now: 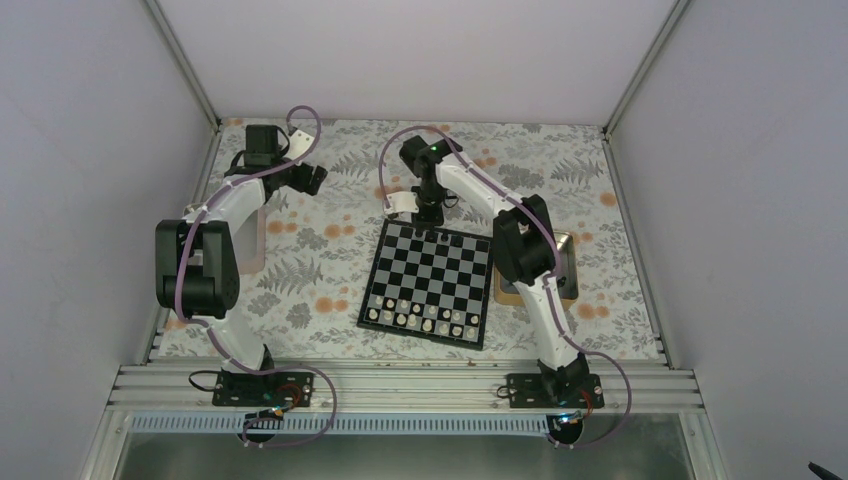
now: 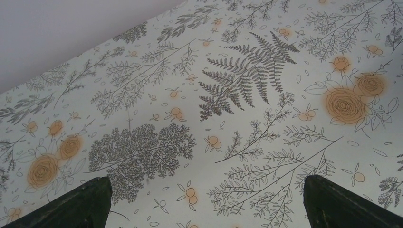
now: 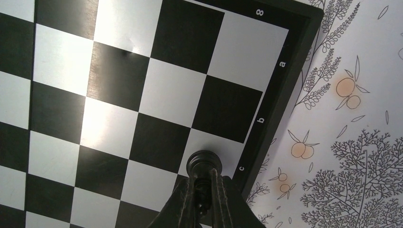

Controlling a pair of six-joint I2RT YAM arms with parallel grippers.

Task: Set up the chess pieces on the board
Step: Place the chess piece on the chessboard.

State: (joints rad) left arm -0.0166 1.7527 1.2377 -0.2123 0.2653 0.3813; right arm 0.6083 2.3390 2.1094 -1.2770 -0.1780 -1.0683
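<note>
Where the board (image 3: 171,90) ends, the right gripper (image 3: 204,184) clamps a black piece (image 3: 203,164).

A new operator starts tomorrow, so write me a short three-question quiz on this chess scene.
1. True or false: the left gripper is shut on a chess piece.
2. What does the right gripper hold at the board? A: a white pawn. B: a black chess piece. C: nothing.
3. Which side of the board carries the white pieces: the one near the arm bases, or the far one?
Key: 1 false, it is open over the patterned cloth with nothing between its fingers. 2 B. 3 the near side.
</note>
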